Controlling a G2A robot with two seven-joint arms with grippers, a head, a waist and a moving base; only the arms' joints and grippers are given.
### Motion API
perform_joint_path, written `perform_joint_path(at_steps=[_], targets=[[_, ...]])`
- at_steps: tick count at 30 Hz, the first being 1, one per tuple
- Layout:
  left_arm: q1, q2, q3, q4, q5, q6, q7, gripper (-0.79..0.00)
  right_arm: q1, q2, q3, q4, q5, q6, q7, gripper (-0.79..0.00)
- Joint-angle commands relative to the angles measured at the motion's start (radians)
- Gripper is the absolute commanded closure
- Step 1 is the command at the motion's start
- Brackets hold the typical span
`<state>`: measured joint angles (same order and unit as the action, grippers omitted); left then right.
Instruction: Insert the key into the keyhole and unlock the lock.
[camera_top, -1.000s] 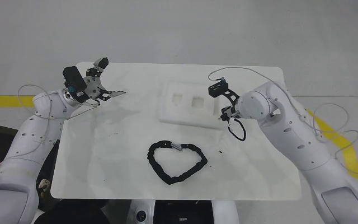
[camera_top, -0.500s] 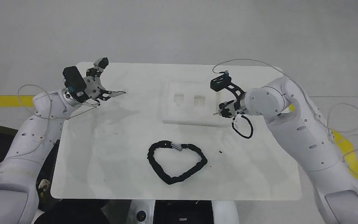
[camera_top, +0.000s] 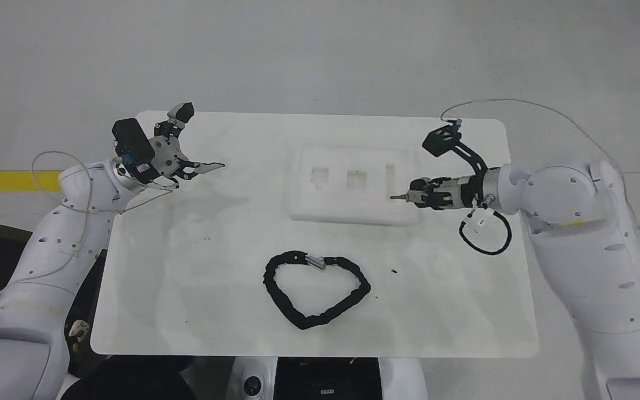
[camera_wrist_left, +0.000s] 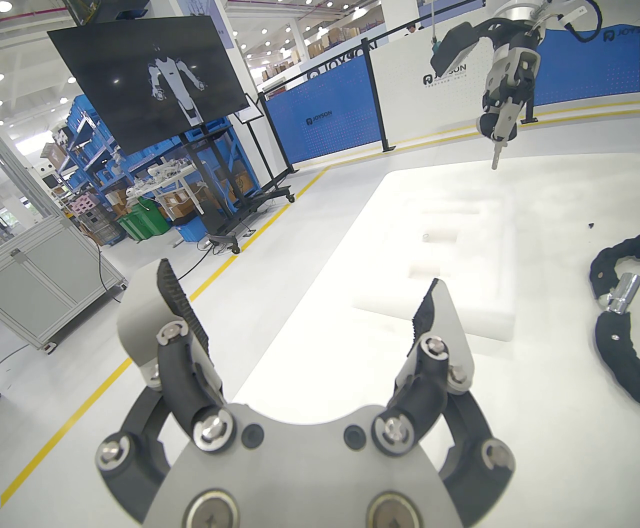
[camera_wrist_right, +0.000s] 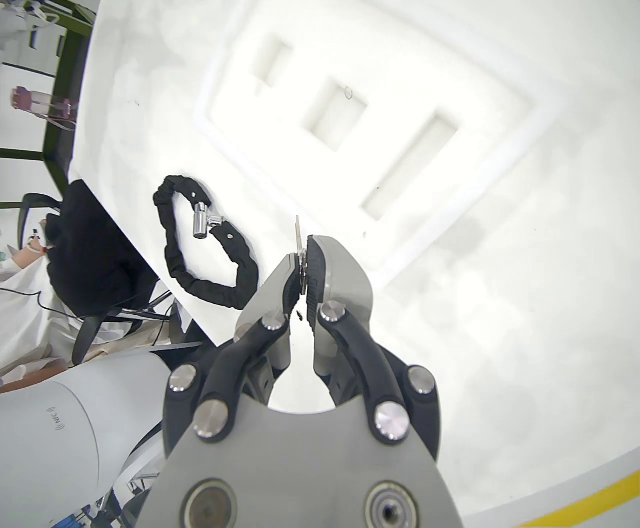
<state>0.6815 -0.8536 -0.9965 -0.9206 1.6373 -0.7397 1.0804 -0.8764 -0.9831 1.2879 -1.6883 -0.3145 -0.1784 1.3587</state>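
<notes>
A black fabric-covered chain lock (camera_top: 315, 290) lies in a loop on the white table (camera_top: 200, 290), its silver lock cylinder (camera_top: 314, 263) at the top of the loop. The cylinder (camera_wrist_right: 201, 222) lies on its side. My right gripper (camera_top: 408, 196) hangs over the right end of the white foam tray (camera_top: 350, 186), shut on a small metal key (camera_wrist_right: 299, 239) whose blade sticks out past the fingertips. It is well apart from the lock. My left gripper (camera_top: 190, 140) sits open and empty above the table's far left corner, with the right gripper (camera_wrist_left: 495, 145) across the table from it.
The foam tray (camera_wrist_right: 390, 100) has three rectangular pockets; a small ring lies in the middle pocket (camera_wrist_right: 348, 92). A tiny dark speck (camera_top: 396, 268) sits on the table right of the chain. A black chair (camera_wrist_right: 85, 260) stands beyond the table edge.
My right arm has swung outward to the right and turned, so the gripper with the key now points left over the tray's right end. The left arm and the chain lock have not moved.
</notes>
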Motion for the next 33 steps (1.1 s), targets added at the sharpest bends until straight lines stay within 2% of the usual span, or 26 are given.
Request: perform_joint_path(at_steps=[1,13,17,22,28,33], targets=[[0.0,0.0,0.0,0.0,0.0,0.0,0.0,-0.785,-0.013,0.003,0.016,0.012,0.025,-0.017,-0.016,0.0],[0.002,0.0,-0.002,-0.01,-0.002,0.01,-0.013,-0.785,-0.038,0.017,0.053,0.045,0.066,-0.086,-0.071,0.0],[0.026,0.015,-0.018,-0.112,0.053,0.002,-0.075,-0.785,-0.038,0.017,0.053,0.045,0.066,-0.086,-0.071,0.0],[0.092,0.032,-0.033,-0.25,0.072,-0.041,-0.077,-0.785,-0.038,0.017,0.053,0.045,0.066,-0.086,-0.071,0.0],[0.188,0.045,0.0,-0.417,0.154,-0.079,-0.079,-0.785,-0.038,0.017,0.053,0.045,0.066,-0.086,-0.071,0.0],[0.226,0.053,0.033,-0.505,0.212,-0.099,-0.099,-0.785,-0.038,0.017,0.053,0.045,0.066,-0.086,-0.071,0.0]])
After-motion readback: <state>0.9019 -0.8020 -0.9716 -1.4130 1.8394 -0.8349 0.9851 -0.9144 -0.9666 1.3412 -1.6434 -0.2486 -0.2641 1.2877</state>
